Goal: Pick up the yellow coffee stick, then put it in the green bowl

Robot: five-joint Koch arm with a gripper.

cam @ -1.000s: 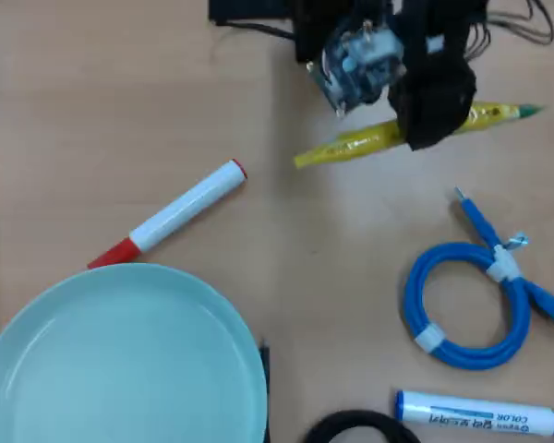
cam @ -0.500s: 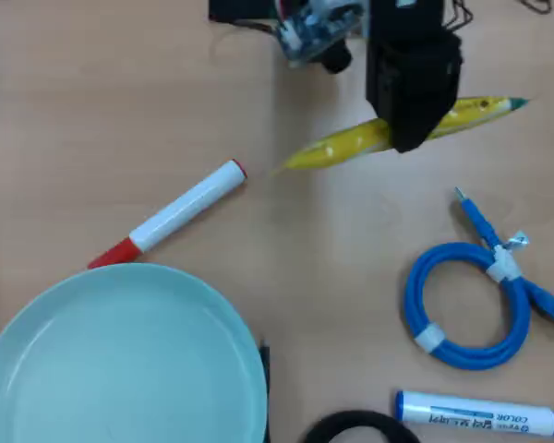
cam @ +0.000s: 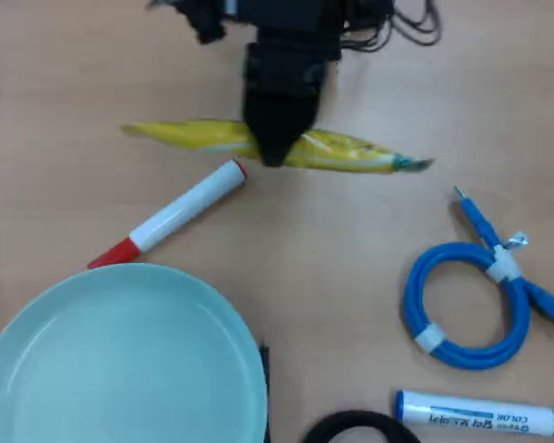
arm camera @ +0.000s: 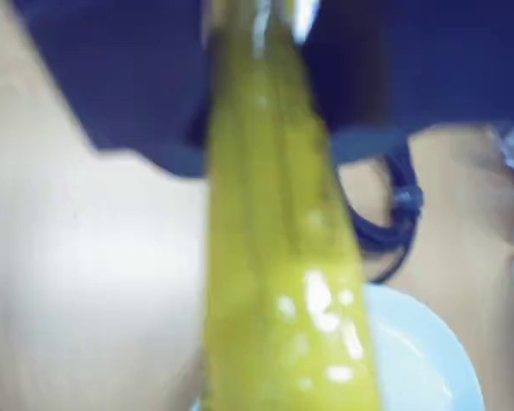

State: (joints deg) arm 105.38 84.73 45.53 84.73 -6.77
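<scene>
The yellow coffee stick (cam: 351, 149) lies crosswise near the top of the overhead view, its green end pointing right. My gripper (cam: 275, 152) is black and comes down from the top edge over the stick's middle, shut on it. In the wrist view the stick (arm camera: 278, 257) fills the centre, blurred and very close, running up between the dark jaws. The green bowl (cam: 37, 318) fills the bottom left of the overhead view and holds nothing. Part of it shows at the bottom right of the wrist view (arm camera: 420, 351).
A white marker with a red cap (cam: 171, 217) lies between the stick and the bowl. A coiled blue cable (cam: 471, 305) and a blue-and-white marker (cam: 485, 413) are at the right. A black ring-like object (cam: 351, 426) is at the bottom edge. Black wires (cam: 411, 23) are at the top.
</scene>
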